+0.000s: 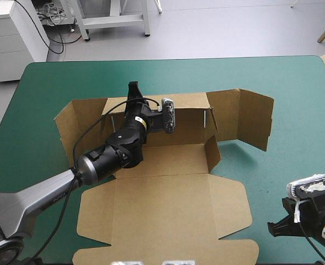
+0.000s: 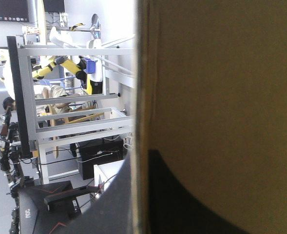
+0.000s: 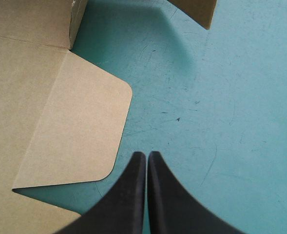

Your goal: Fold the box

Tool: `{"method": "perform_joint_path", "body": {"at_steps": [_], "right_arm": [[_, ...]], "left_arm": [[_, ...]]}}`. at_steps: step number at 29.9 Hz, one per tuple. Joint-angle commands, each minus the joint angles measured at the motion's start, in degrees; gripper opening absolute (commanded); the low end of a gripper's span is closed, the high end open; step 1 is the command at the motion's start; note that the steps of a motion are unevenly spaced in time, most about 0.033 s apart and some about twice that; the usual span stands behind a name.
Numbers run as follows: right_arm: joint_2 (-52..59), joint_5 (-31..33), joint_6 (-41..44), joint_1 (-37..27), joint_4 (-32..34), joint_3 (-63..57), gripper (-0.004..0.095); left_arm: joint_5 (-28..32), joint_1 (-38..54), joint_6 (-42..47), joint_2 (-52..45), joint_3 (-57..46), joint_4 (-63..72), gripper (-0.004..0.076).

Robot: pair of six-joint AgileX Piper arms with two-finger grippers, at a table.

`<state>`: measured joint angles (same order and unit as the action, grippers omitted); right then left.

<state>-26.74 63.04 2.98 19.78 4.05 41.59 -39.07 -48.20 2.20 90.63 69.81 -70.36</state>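
Two robot arms work at a tabletop [image 1: 283, 83] w/ a teal-green cover [image 1: 41, 138]. Mid-tabletop sits the brown box [image 1: 168, 165], partly folded: its back wall [image 1: 187, 107] stands up along the far side, side panels [image 1: 250, 118] are raised at both ends, & the lid [image 1: 162, 212] lies flat toward the near edge. The left end effector [image 1: 133, 89] reaches across the box floor to the back wall's top edge, near its left end. Its black fingers [image 2: 114, 204] are all but closed, pinching the board btwn them; the left wrist view shows that board edge-on. The right end effector [image 3: 147, 157] is off the box, over bare cover just beside the lid's rounded right flap [image 3: 80, 126], near the tabletop's front right corner. Its fingers are pressed together in a point, holding nothing.
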Motion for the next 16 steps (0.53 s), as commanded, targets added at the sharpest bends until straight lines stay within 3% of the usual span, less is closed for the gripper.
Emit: {"method": "perform_joint_path", "body": {"at_steps": [1, 10, 16], "right_arm": [[-0.4, -3.2, -0.1, -0.2, 0.5, 1.3, -0.0002], [-0.5, -3.4, 0.5, -0.2, 0.6, 1.3, -0.0002], [-0.5, -3.4, 1.7, -0.2, 0.6, 1.3, -0.0001]], "left_arm": [[-0.9, -1.5, 3.9, -3.6, -1.7, -6.5, -0.0008], [-6.2, -7.6, 6.8, -5.0, -5.9, -7.1, -0.0008], [-11.3, -11.8, 14.3, -5.1, -6.0, -11.3, -0.0008]]}}
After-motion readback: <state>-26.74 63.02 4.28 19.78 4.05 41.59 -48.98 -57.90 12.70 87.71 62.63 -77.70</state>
